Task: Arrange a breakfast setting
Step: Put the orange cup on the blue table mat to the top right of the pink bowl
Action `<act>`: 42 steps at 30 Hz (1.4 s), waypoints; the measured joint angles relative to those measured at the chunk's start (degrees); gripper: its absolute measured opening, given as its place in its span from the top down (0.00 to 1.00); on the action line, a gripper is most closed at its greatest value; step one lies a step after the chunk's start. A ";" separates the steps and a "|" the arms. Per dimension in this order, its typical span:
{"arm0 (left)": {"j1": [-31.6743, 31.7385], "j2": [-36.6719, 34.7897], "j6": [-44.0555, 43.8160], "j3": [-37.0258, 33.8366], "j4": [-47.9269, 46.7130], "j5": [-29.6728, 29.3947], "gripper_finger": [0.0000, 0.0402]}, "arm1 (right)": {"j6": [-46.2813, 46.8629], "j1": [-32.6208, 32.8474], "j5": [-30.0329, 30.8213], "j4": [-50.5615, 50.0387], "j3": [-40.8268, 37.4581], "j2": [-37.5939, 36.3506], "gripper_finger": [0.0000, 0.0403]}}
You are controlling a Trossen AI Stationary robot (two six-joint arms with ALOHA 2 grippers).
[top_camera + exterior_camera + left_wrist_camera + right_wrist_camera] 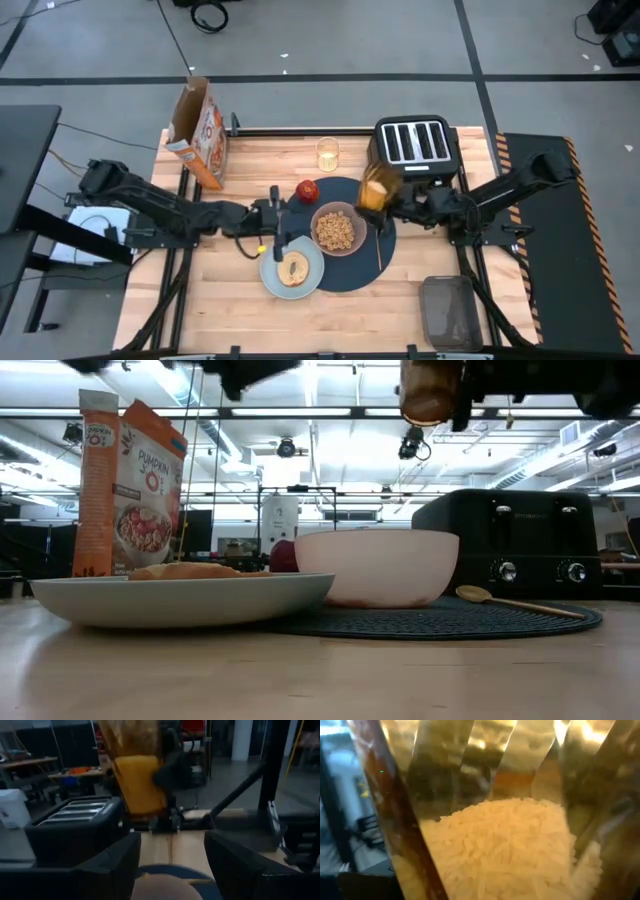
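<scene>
Table (200, 320) of pale wood, seen from above, carries the setting. Toaster (415, 145), black, stands at the 1 o'clock edge; cereal box (200, 130), orange, stands at 10 o'clock. Placemat (352, 272), dark blue and round, lies at centre. Plate (272, 282), pale blue, sits at the placemat's 8 o'clock, overlapping its rim, with the bread (294, 268) on it. Bowl (336, 230), pinkish-white and filled with cereal, rests on the placemat near its middle. Apple (307, 189), red, sits at the placemat's 11 o'clock edge. Spoon (379, 245), thin and gold, lies on the placemat at the bowl's 3 o'clock. A clear glass (328, 153) stands off the placemat at its 12 o'clock.

Right gripper (388, 197) is clenched on the amber cup (374, 190), held in the air over the placemat's 1 o'clock edge, just in front of the toaster; the right wrist view shows pale grains inside the cup. Left gripper (277, 240) hovers above the plate's 12 o'clock rim, at the bowl's 9 o'clock, with jaws released and holding nothing.
</scene>
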 joint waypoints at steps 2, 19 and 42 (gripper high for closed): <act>1.86 2.87 -1.08 -0.57 5.00 2.69 0.40 | 1.02 -0.01 -2.29 -6.97 2.35 -0.28 0.16; 3.72 13.36 -7.64 0.57 10.32 4.47 0.24 | -0.86 0.85 -9.65 -14.72 10.74 3.51 0.16; 8.09 23.65 -6.62 3.56 28.27 15.64 0.21 | -4.18 -1.41 -16.84 -13.24 20.47 16.57 0.16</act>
